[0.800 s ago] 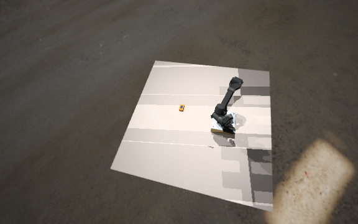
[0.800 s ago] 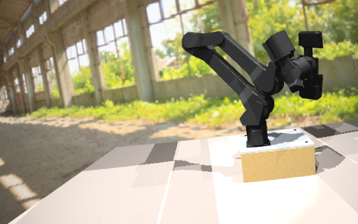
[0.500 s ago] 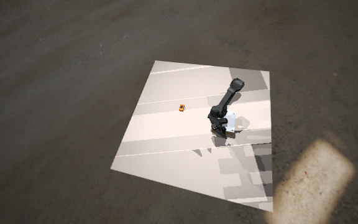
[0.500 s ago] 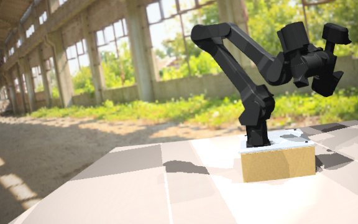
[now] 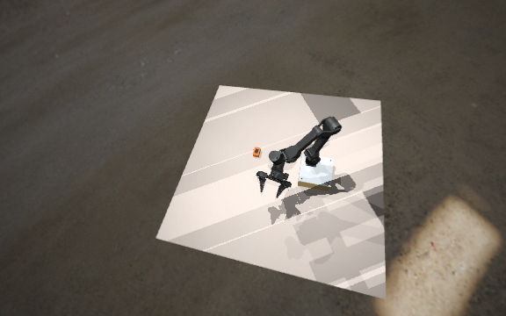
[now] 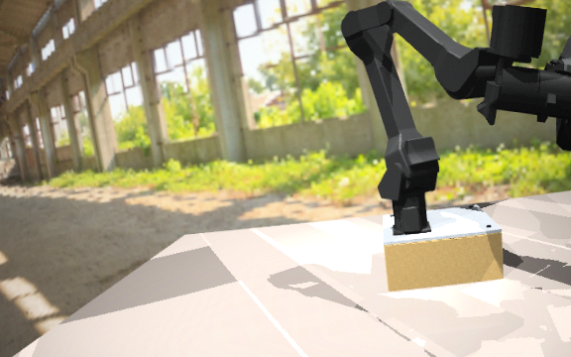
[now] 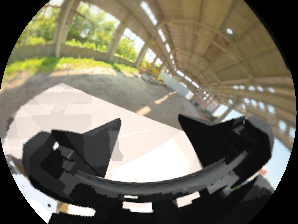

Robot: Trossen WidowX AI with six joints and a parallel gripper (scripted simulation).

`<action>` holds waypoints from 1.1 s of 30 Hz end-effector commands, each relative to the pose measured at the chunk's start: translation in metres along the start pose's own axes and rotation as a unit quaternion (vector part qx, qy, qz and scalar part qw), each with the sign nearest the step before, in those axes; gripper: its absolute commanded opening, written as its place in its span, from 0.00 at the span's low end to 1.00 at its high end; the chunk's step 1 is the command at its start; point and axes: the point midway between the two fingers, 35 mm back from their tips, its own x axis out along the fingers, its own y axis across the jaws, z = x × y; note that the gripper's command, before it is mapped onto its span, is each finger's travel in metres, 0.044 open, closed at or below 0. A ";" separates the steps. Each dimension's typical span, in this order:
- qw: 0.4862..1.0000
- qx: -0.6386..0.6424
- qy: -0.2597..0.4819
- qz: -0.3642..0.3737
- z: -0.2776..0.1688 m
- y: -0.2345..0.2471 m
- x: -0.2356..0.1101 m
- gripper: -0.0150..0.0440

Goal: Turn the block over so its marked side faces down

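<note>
A small orange block (image 5: 255, 155) with a dark patch on its upper face lies on the pale table (image 5: 218, 140) (image 6: 167, 307) (image 7: 40, 110), left of the arm in the top view. The dark patch seems to be the marked side, facing up. My gripper (image 5: 270, 195) (image 7: 150, 118) is open with nothing between its fingers. It is raised above the table, below and to the right of the block in the top view. In the exterior view the fingertips are out of frame at the right, and the block is not seen. The wrist view does not show the block either.
The arm's base stands on a box with a white top plate (image 5: 319, 175) (image 6: 456, 218) and tan sides, right of the gripper in the top view. Shadows of the arm fall on the table. The table's edges drop to the dark floor (image 5: 82, 175).
</note>
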 end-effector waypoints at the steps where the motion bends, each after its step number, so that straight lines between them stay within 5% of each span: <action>1: 0.985 0.120 0.113 -0.052 -0.055 -0.046 -0.010 1.00; 13: 0.834 0.394 0.345 -0.172 -0.184 -0.106 -0.089 1.00; 30: 0.453 0.647 0.549 -0.273 -0.287 -0.090 -0.259 1.00; 33: 0.429 0.656 0.557 -0.276 -0.289 -0.086 -0.269 1.00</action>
